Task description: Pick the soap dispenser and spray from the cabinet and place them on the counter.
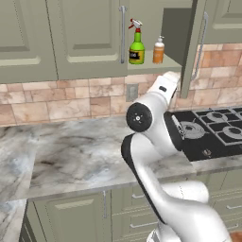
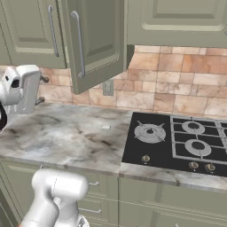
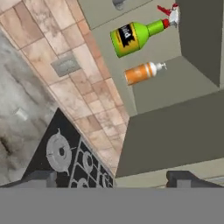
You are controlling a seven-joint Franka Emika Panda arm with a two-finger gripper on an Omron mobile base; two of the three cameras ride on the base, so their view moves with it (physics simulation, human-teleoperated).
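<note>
Veined marble counter (image 1: 85, 156), glossy green spray (image 1: 137, 45)

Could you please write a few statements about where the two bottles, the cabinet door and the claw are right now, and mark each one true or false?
1. The spray stands upright on the cabinet shelf. True.
2. The soap dispenser lies on the counter. False: it stands on the shelf beside the spray.
3. The claw grips the spray. False: it is open, well short of both bottles.
4. The cabinet door in front of the bottles is open. True.
5. A pot sits on the stovetop. False: its burners are bare.
</note>
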